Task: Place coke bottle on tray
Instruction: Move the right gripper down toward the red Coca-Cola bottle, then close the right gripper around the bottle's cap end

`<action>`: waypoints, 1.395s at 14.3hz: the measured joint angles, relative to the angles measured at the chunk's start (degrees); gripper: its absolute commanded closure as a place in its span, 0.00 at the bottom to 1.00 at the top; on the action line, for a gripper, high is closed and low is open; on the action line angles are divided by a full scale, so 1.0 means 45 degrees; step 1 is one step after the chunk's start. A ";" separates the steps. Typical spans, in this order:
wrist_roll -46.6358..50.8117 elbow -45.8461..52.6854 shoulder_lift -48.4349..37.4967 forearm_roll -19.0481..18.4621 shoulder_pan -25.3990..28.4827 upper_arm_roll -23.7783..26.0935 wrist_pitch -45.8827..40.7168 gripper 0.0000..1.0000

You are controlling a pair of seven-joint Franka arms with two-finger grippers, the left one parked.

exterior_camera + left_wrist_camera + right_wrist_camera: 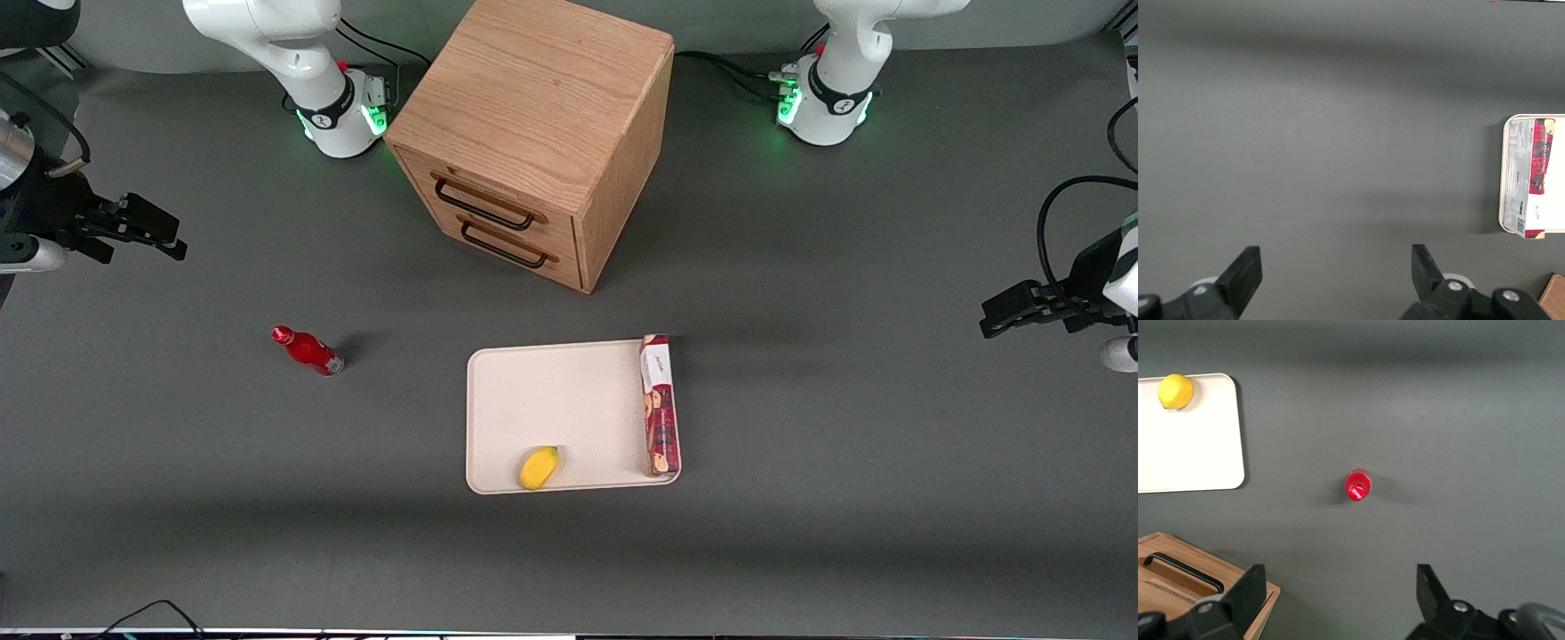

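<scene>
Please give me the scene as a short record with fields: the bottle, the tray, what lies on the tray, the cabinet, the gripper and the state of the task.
bottle: small red coke bottle with red cap, upright on the grey table, toward the working arm's end, apart from the tray
tray: flat cream-white rectangular tray, nearer the front camera than the cabinet
on tray: yellow fruit near one rim; long red biscuit box along one edge
cabinet: wooden drawer cabinet, two dark handles
gripper: right gripper open, above the table, holding nothing
task state: bottle not yet on tray

A wooden drawer cabinet (533, 133) stands mid-worktop toward its back edge; nearer the front edge lie a yellow fruit (539, 468) and a red biscuit box (660, 404).
</scene>
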 measured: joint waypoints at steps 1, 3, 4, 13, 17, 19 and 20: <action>0.0000 0.0000 0.0000 0.0000 0.0001 -0.0001 -0.0026 0.00; 0.0000 0.0003 0.0000 -0.0002 0.0002 -0.0001 -0.0169 0.00; 0.0000 0.0002 0.0000 -0.0002 0.0002 -0.0001 -0.0181 0.00; -0.0007 -0.3990 0.0302 -0.0145 0.0000 -0.0021 0.3897 0.00; -0.0007 -0.5987 0.1273 -0.0274 0.0000 -0.0026 0.7051 0.00; -0.0007 -0.6410 0.1735 -0.0276 -0.0001 -0.0030 0.8179 0.00; -0.0004 -0.6650 0.1933 -0.0276 -0.0001 -0.0032 0.8668 0.00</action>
